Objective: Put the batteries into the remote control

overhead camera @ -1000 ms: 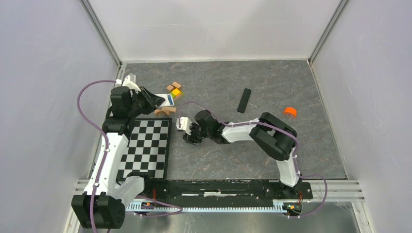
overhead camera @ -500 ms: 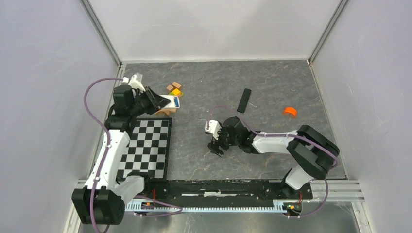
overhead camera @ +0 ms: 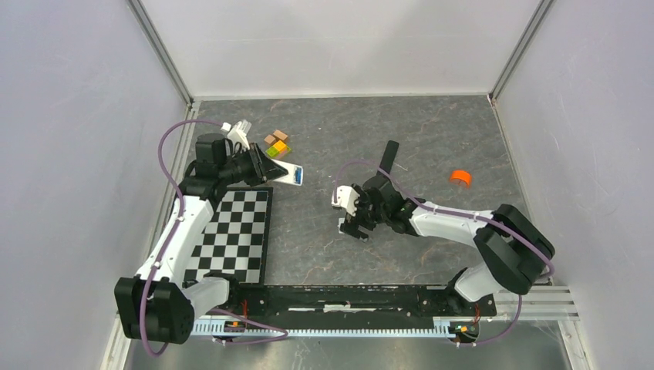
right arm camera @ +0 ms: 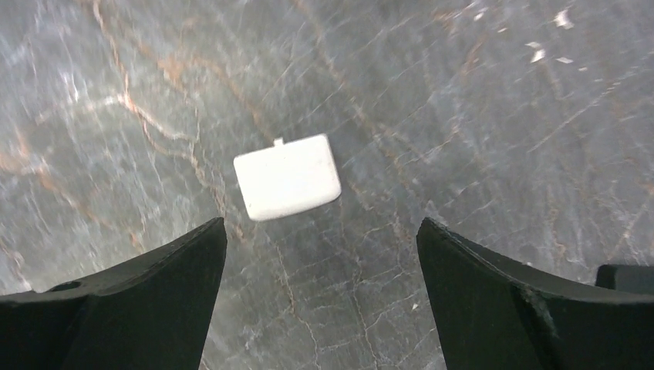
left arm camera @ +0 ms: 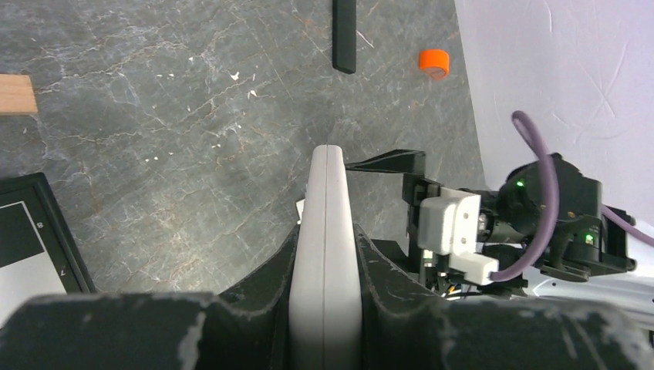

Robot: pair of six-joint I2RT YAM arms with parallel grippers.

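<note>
Nearest the arm bases, a black-and-white checkered board [overhead camera: 231,235] lies flat on the grey stone-patterned table [overhead camera: 463,131], on the left side.

Just past it, toward the middle, the right gripper [overhead camera: 355,228] points down at the table. Its wrist view shows the two dark fingers [right arm camera: 139,301] spread wide apart with nothing between them but bare tabletop. A small white rounded cover [right arm camera: 287,185] lies flat on the table in front of that gap, touching neither finger.

Further back on the left, beyond the far edge of the board, the left gripper [overhead camera: 266,166] is closed on the white remote control [overhead camera: 287,170]. The remote sticks out toward the middle of the table and is held above the surface. In the left wrist view the remote control [left arm camera: 325,200] appears edge-on, pinched on both flat sides by the left gripper [left arm camera: 325,247]. A small blue patch [overhead camera: 297,176] shows at its outer end; it is too small to tell whether this is a battery. No loose battery can be made out.

Behind the left gripper sits a small cluster of coloured blocks [overhead camera: 276,142]. Right of centre, a slim black bar [overhead camera: 388,158] lies on the table, partly behind the right arm. Well to its right rests a round orange cap [overhead camera: 460,177].
</note>
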